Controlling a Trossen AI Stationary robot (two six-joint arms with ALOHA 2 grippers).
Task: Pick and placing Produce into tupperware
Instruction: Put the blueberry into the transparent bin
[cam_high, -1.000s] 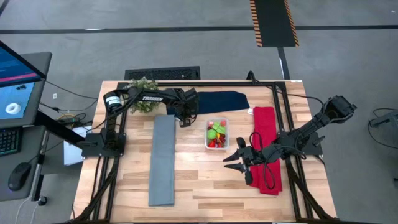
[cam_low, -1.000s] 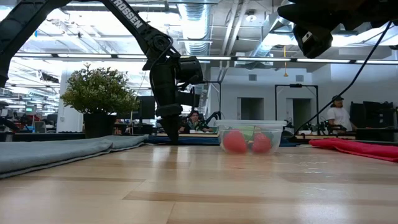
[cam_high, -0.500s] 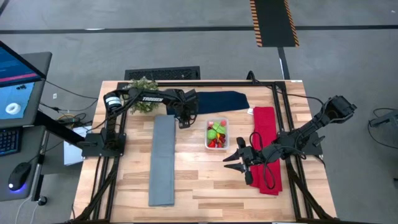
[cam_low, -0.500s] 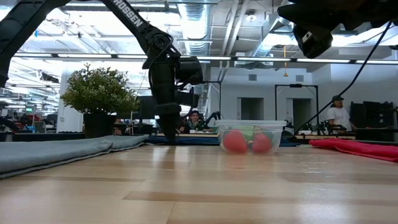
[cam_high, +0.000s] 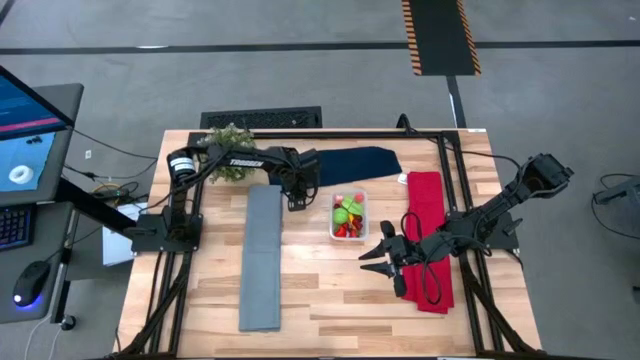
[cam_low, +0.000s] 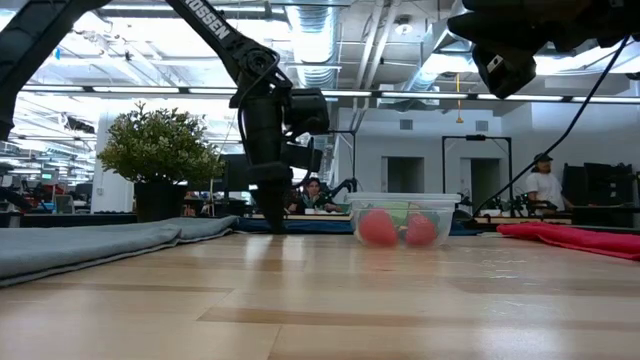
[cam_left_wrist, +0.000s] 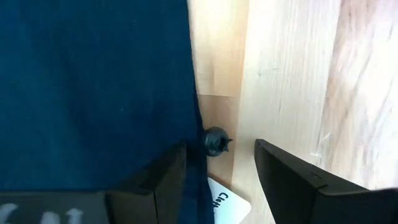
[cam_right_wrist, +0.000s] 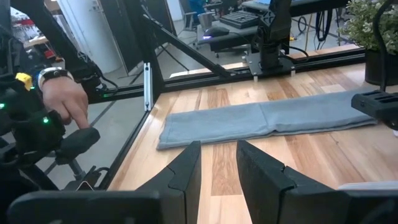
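Observation:
The clear tupperware (cam_high: 349, 216) stands mid-table, holding lime-green and red produce (cam_high: 346, 211). In the low view its red pieces (cam_low: 378, 228) show through the wall (cam_low: 440, 215). My left gripper (cam_high: 294, 203) points down, open, at the near edge of the navy cloth (cam_high: 350, 160). In the left wrist view a tiny dark round piece with a stem (cam_left_wrist: 216, 142) lies on the wood against the cloth's edge (cam_left_wrist: 194, 124), between the fingers of my left gripper (cam_left_wrist: 219, 154) and apart from both. My right gripper (cam_high: 372, 256) hangs mostly closed above the table, near the tub's near-right side.
A folded grey cloth (cam_high: 262, 258) lies left of the tub and a red cloth (cam_high: 428, 240) right of it, under my right arm. A potted plant (cam_high: 230, 138) stands at the far left corner. Bare wood (cam_high: 330, 290) lies toward the near edge. A person's hand (cam_right_wrist: 65, 99) shows beyond the table.
My left gripper has edged slightly toward the table's near side, staying low and open at the navy cloth's edge. The tub and the right arm have kept still.

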